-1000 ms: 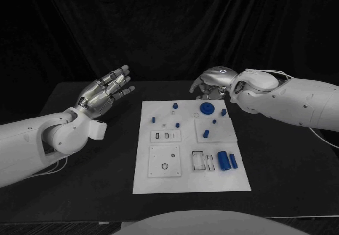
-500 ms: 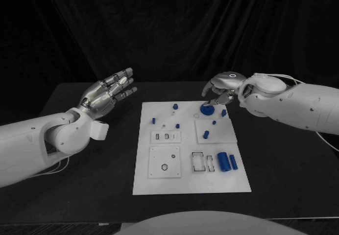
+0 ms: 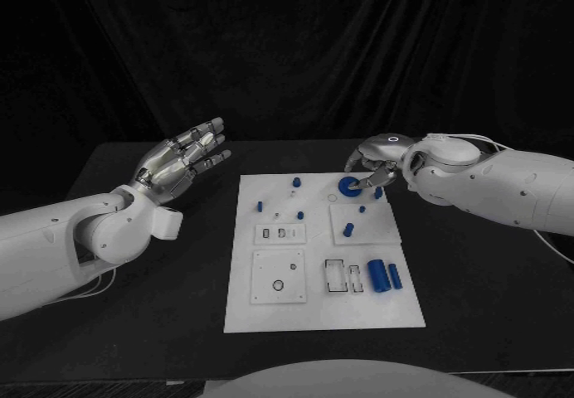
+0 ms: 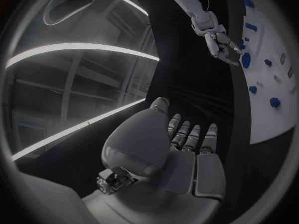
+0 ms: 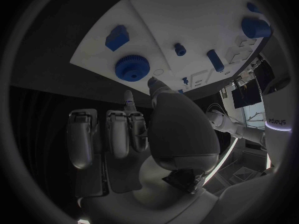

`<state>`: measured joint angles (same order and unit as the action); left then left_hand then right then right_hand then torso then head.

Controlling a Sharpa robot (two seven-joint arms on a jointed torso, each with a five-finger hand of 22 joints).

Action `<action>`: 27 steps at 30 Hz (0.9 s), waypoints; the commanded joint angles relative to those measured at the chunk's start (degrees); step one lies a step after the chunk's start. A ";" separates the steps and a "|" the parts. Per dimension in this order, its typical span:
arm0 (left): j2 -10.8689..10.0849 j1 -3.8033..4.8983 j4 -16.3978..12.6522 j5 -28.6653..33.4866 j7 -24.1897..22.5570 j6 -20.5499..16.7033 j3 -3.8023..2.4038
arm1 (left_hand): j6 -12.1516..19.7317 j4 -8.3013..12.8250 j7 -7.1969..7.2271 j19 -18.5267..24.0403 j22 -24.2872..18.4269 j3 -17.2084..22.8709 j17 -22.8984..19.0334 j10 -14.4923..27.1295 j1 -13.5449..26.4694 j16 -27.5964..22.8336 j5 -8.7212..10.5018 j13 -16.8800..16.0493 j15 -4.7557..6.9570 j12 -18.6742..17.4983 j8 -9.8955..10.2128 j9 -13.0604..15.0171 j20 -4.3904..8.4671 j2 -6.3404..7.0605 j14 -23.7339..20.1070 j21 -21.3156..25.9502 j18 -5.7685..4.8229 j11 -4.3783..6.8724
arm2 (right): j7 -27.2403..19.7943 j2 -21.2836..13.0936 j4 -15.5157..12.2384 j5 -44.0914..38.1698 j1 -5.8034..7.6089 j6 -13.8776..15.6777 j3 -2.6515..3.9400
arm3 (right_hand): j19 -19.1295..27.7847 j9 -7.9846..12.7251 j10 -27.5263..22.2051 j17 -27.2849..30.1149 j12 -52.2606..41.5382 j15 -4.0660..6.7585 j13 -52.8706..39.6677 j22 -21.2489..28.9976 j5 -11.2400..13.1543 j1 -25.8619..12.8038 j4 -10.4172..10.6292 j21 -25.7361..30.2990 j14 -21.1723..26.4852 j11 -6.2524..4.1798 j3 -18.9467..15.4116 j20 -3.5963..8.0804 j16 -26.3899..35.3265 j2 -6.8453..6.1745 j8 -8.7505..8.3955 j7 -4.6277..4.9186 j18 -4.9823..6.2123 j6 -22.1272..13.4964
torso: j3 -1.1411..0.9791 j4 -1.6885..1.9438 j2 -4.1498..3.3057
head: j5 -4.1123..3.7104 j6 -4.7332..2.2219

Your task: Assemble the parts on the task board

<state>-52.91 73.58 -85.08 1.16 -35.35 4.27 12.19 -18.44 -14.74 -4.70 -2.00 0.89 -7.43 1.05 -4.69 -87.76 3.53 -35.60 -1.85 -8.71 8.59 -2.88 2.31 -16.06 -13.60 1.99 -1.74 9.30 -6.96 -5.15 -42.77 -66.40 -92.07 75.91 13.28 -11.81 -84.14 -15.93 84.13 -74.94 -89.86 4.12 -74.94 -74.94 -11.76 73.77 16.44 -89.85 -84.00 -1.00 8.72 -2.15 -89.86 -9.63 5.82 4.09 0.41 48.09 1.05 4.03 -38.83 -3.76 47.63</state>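
The white task board (image 3: 321,311) lies in the middle of the black table. A blue gear (image 3: 348,186) (image 5: 132,68) sits near its far right corner. My right hand (image 3: 374,160) hangs just over that corner, its fingertips (image 5: 152,82) beside the gear's rim and nothing held between them. Off the board's far left, my left hand (image 3: 179,160) (image 4: 168,154) is raised with its palm open and fingers spread. Small blue pegs (image 3: 294,178) stand along the far half of the board. A blue cylinder (image 3: 378,274) and a blue bar (image 3: 395,274) lie at the near right.
Two white inset plates (image 3: 279,274) with holes and slots occupy the board's left half. The right wrist view shows a blue block (image 5: 117,36) and a short blue peg (image 5: 180,48) close to the gear. Bare black table (image 3: 479,282) surrounds the board.
My right hand has moved from behind the board's far edge down and over the corner, ending with its fingertips at the gear. The left hand has barely moved.
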 commanded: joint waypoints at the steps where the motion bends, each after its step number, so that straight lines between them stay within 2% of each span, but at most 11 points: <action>1: 0.16 0.01 0.10 0.07 -0.75 0.76 -0.06 | -0.13 0.09 0.19 -0.11 0.01 0.35 0.01 -0.15 -0.55 0.09 -0.21 -0.02 -0.22 0.15 -0.15 0.03 0.04 0.09 0.25 -0.05 1.08 0.04 | 1.67 -0.11 0.22 -0.90 -0.27 -0.81 0.04 | -5.86 0.36 5.87 -15.06 -0.14 -0.47 -15.06 -15.06 -1.86 1.10 -0.05 -0.15 -6.00 0.52 0.56 -0.58 -0.14 0.16 -0.54 0.26 -0.41 -0.28 | 0.04 -0.01 0.03 | -0.05 0.08; 3: 0.20 0.01 0.15 0.07 -0.72 0.81 -0.06 | -0.13 0.09 0.19 -0.11 0.01 0.35 0.01 -0.15 -0.55 0.09 -0.21 -0.02 -0.22 0.15 -0.15 0.03 0.04 0.09 0.25 -0.05 1.08 0.04 | 1.71 -0.10 0.32 -0.94 -0.34 -1.01 0.04 | -5.86 0.71 5.87 -15.06 -0.14 -0.60 -15.06 -15.06 -4.61 1.77 -0.13 -0.15 -6.00 0.64 0.77 -0.74 -0.14 0.40 -0.76 0.37 -0.41 -0.31 | 0.05 0.00 0.04 | -0.17 0.16; 4: 0.22 0.01 0.16 0.07 -0.71 0.84 -0.06 | -0.12 0.09 0.17 -0.12 0.02 0.40 0.01 -0.10 -0.57 0.12 -0.23 -0.01 -0.27 0.17 -0.15 0.02 0.03 0.10 0.26 -0.05 1.08 0.12 | 1.75 -0.08 0.39 -0.95 -0.38 -1.18 0.04 | -5.86 1.00 5.87 -15.06 -0.14 -0.68 -15.06 -15.06 -6.84 2.19 -0.23 -0.15 -6.00 0.69 0.95 -0.80 -0.14 0.55 -0.89 0.45 -0.41 -0.25 | 0.05 0.00 0.05 | -0.18 0.16; 5: 0.24 0.01 0.17 0.07 -0.69 0.87 -0.06 | -0.12 0.09 0.17 -0.12 0.02 0.40 0.01 -0.10 -0.57 0.12 -0.23 -0.01 -0.27 0.17 -0.15 0.02 0.03 0.10 0.26 -0.05 1.08 0.12 | 1.78 -0.06 0.45 -0.96 -0.40 -1.32 0.04 | -5.86 1.09 5.87 -15.06 -0.14 -0.66 -15.06 -15.06 -7.83 2.45 -0.37 -0.15 -6.00 0.72 1.07 -0.83 -0.14 0.60 -0.92 0.46 -0.41 -0.22 | 0.05 0.00 0.06 | -0.17 0.17; 7: 0.28 0.01 0.19 0.07 -0.65 0.95 -0.06 | -0.12 0.09 0.17 -0.12 0.02 0.40 0.01 -0.10 -0.57 0.12 -0.23 -0.01 -0.27 0.17 -0.15 0.02 0.03 0.10 0.26 -0.05 1.08 0.12 | 1.84 0.02 0.59 -0.98 -0.46 -1.58 0.04 | -5.86 1.26 5.87 -15.06 -0.14 -0.69 -15.06 -15.06 -9.18 2.72 -0.49 -0.15 -6.00 0.75 1.22 -0.87 -0.14 0.64 -0.98 0.47 -0.41 -0.13 | 0.03 0.03 0.06 | -0.13 0.23; 10: 0.36 0.00 0.22 0.07 -0.64 1.03 -0.06 | -0.12 0.09 0.17 -0.12 0.02 0.40 0.01 -0.10 -0.57 0.12 -0.23 -0.01 -0.27 0.17 -0.15 0.02 0.03 0.10 0.26 -0.05 1.08 0.12 | 1.86 0.15 0.82 -0.99 -0.58 -1.81 0.04 | -5.86 1.28 5.87 -15.06 -0.14 -0.70 -15.06 -15.06 -9.30 2.71 -0.48 -0.15 -6.00 0.75 1.22 -0.88 -0.14 0.64 -0.99 0.50 -0.41 -0.12 | 0.02 0.01 0.02 | -0.15 0.20; 17: 0.40 -0.01 0.29 0.07 -0.54 1.16 -0.06 | -0.09 0.08 0.13 -0.13 0.02 0.45 0.01 -0.03 -0.58 0.13 -0.24 0.00 -0.33 0.13 -0.15 0.02 0.02 0.13 0.25 -0.05 1.07 0.20 | 1.84 0.38 1.15 -1.01 -0.77 -2.08 0.04 | -5.86 1.51 5.87 -15.06 -0.14 -0.88 -15.06 -15.06 -7.75 2.51 -0.33 -0.15 -6.00 0.96 0.91 -1.02 -0.14 0.39 -0.97 0.76 -0.41 0.19 | 0.02 0.00 0.00 | -0.12 0.19; 19: 0.42 -0.02 0.32 0.07 -0.50 1.21 -0.06 | -0.06 0.08 0.13 -0.14 0.02 0.45 0.01 -0.02 -0.58 0.13 -0.24 0.00 -0.34 0.13 -0.14 0.02 0.02 0.13 0.25 -0.06 1.07 0.20 | 1.85 0.51 1.33 -1.01 -0.82 -2.15 0.04 | -5.86 1.61 5.87 -15.06 -0.14 -0.93 -15.06 -15.06 -6.35 2.56 -0.30 -0.15 -6.00 1.00 0.82 -1.09 -0.14 0.38 -0.97 0.79 -0.41 0.31 | 0.01 0.05 0.00 | -0.18 0.25; 20: 0.43 -0.02 0.33 0.07 -0.48 1.23 -0.06 | -0.01 0.08 0.13 -0.16 0.03 0.46 0.01 -0.01 -0.58 0.12 -0.24 0.01 -0.34 0.11 -0.13 0.01 0.02 0.14 0.25 -0.08 1.07 0.20 | 1.86 0.57 1.41 -1.01 -0.84 -2.16 0.04 | -5.86 1.72 5.87 -15.06 -0.14 -0.99 -15.06 -15.06 -3.72 2.46 -0.15 -0.15 -6.00 1.05 0.52 -1.16 -0.14 0.26 -0.95 0.83 -0.41 0.46 | 0.00 0.05 -0.01 | -0.19 0.27; 22: 0.48 -0.03 0.36 0.07 -0.43 1.31 -0.06 | -0.01 0.08 0.13 -0.16 0.03 0.46 0.01 -0.01 -0.58 0.12 -0.24 0.01 -0.34 0.11 -0.13 0.01 0.02 0.14 0.25 -0.08 1.07 0.20 | 1.87 0.77 1.64 -1.01 -0.92 -2.16 0.04 | -5.86 1.82 5.87 -15.06 -0.14 -1.06 -15.06 -15.06 -1.67 2.43 -0.04 -0.15 -6.00 1.10 0.25 -1.22 -0.14 0.16 -0.87 0.88 -0.41 0.73 | 0.00 0.02 0.01 | -0.16 0.28; 27: 0.53 -0.04 0.39 0.07 -0.33 1.45 -0.06 | 0.01 0.07 0.13 -0.18 0.04 0.48 0.01 0.02 -0.58 0.13 -0.24 0.01 -0.37 0.11 -0.13 0.01 0.01 0.14 0.25 -0.09 1.07 0.22 | 2.17 1.17 2.03 -1.01 -1.06 -2.12 0.04 | -5.86 1.88 5.87 -15.06 -0.14 -1.05 -15.06 -15.06 -0.24 2.57 -0.03 -0.15 -6.00 1.11 0.10 -1.24 -0.14 0.10 -0.81 0.88 -0.41 0.89 | 0.01 0.00 0.04 | -0.16 0.32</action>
<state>-52.49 73.57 -84.64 1.15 -35.21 4.83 12.19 -18.44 -14.61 -4.70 -2.00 0.89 -7.23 1.04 -4.69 -87.76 3.53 -35.60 -1.84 -8.91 8.59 -2.88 2.30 -16.06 -13.60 2.18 -1.74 9.29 -6.95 -4.32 -41.67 -64.51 -92.64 75.02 11.64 -11.79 -84.13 -14.11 83.92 -74.93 -89.86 3.37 -74.92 -74.92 -12.18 76.24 16.29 -89.85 -83.94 -0.40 9.18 -2.97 -89.86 -9.11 5.03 4.92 0.43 48.74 1.07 4.04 -38.81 -3.91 47.92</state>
